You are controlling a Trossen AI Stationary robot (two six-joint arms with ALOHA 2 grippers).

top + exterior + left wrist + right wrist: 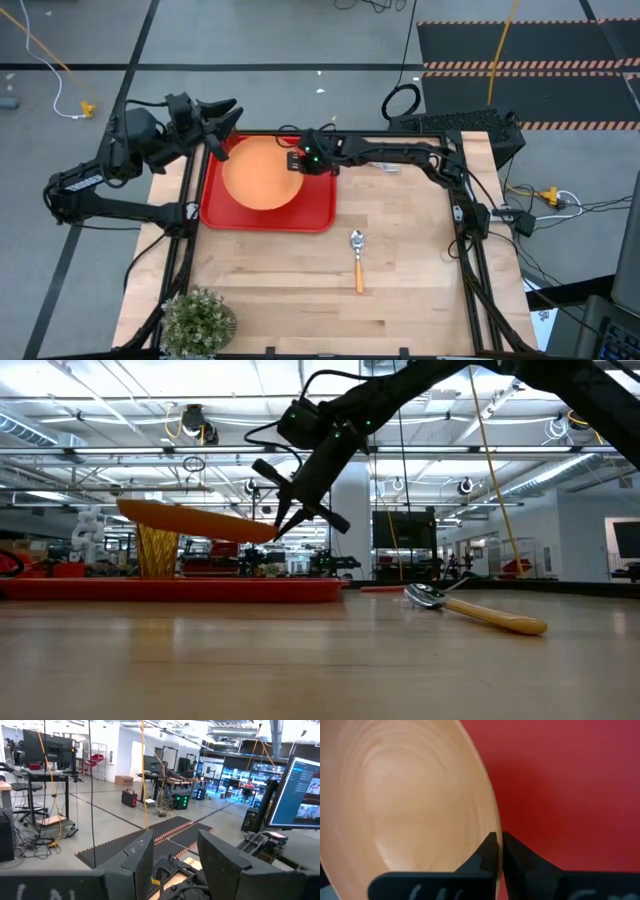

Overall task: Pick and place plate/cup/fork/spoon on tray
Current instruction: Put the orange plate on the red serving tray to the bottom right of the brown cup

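Plate tilted over the tray, rim pinched at its 3 o'clock edge in my right gripper. Likely light, stiff, slick plastic; thin rim is the only hold. Left gripper parked at tray's 11 o'clock, fingers apart. Spoon on desk.

I see a plain orange plate over a bright red tray, an amber ribbed cup, a spoon with silver bowl and orange-yellow handle, a green potted plant, dark arms, and pale wood-grain table.
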